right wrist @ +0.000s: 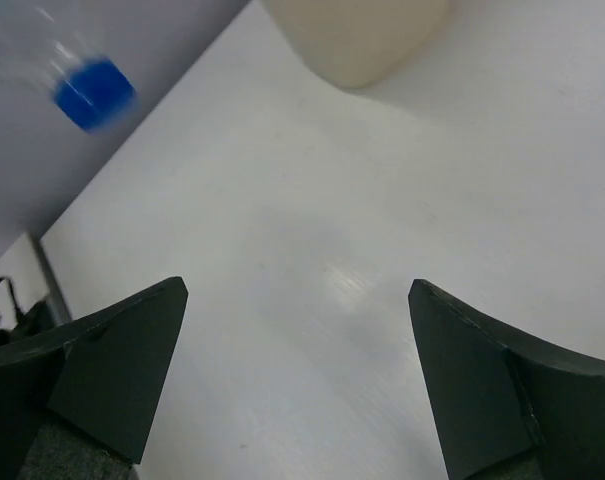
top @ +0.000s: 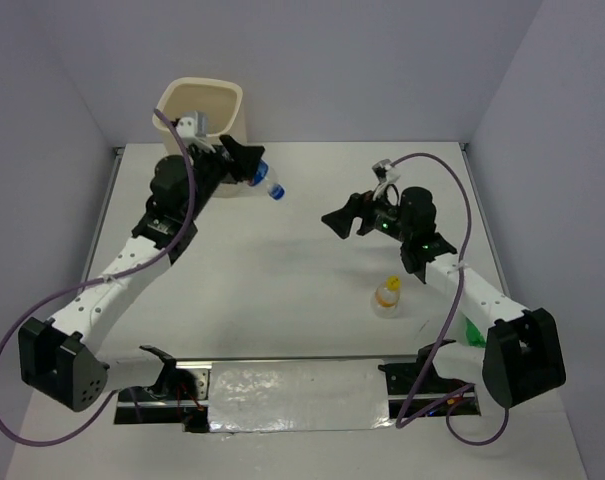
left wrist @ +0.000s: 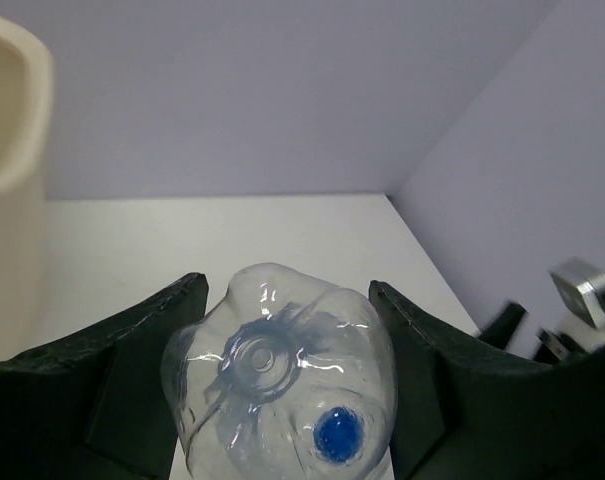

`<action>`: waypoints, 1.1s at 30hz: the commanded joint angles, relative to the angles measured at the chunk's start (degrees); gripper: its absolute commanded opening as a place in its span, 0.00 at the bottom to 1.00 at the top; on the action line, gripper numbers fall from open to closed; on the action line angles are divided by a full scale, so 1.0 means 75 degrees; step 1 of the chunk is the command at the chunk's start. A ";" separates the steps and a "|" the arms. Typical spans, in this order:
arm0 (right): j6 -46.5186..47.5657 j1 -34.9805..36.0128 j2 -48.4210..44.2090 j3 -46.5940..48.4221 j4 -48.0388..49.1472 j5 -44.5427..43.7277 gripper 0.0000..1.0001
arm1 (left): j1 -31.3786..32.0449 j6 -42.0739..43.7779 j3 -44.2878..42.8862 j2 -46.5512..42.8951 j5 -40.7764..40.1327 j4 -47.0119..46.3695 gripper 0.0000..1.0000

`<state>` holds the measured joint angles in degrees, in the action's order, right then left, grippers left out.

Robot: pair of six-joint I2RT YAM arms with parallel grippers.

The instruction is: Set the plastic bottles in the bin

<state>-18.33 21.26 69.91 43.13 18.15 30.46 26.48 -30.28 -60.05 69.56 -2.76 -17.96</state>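
— Bin [top: 227,92] at far left: anything in it?
— Cream and tall, standing at the table's [top: 282,270] back left corner. The part of its inside that shows is plain wall. The left arm's wrist covers the rest, so I cannot tell.
— And the left gripper [top: 244,165]?
— Clamped on the blue-capped bottle [top: 270,185], held in the air just right of the bin and outside its rim. From the wrist, a dark finger [left wrist: 132,380] presses each side of the clear body [left wrist: 282,390]. The blue cap shows through the plastic.
— Any writing on it?
— Blue colour only, nothing readable.
— The right gripper [top: 342,218]?
— Spread wide with nothing between its fingers [right wrist: 112,360], above bare table near the middle.
— Other bottles?
— The yellow-capped bottle [top: 387,296] stands upright on the table, near the right forearm, its print too small to read. Further right, a green patch [top: 472,330] peeks out beside the right arm's base, and I cannot tell what it is.
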 commanded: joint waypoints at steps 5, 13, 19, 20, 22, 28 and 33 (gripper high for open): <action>0.0636 -0.0818 -0.1000 0.0061 -0.1013 -0.1129 1.00 | -0.1783 0.0510 -0.2362 0.1363 0.0650 0.0015 0.19; 0.1178 -0.1111 -0.1610 0.0237 -0.1752 -0.2466 1.00 | -0.3459 0.0077 -0.4308 0.2957 0.1400 -0.0569 0.23; 0.1178 -0.1287 -0.1739 0.0155 -0.2079 -0.2865 1.00 | -0.4162 0.0030 -0.5713 0.4339 0.1247 -0.0606 0.30; 0.1178 -0.1299 -0.1739 0.0155 -0.2092 -0.2889 1.00 | -0.4187 0.0041 -0.5716 0.4551 0.1294 -0.0629 0.31; 0.1143 -0.1322 -0.1728 0.0074 -0.2081 -0.2912 1.00 | -0.4210 0.0088 -0.6113 0.5112 0.1365 -0.0665 0.33; 0.1096 -0.1393 -0.1611 -0.0009 -0.2010 -0.2854 1.00 | -0.4222 0.0381 -0.7121 0.6251 0.1154 -0.0337 0.40; 0.1190 -0.1393 -0.1552 0.0178 -0.2548 -0.2819 1.00 | -0.4210 0.0452 -0.7240 0.6324 0.1762 -0.0113 0.99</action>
<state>-10.33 11.14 58.39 42.74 1.19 9.80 -5.28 -28.45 -111.68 118.98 7.35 -15.99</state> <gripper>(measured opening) 0.997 0.984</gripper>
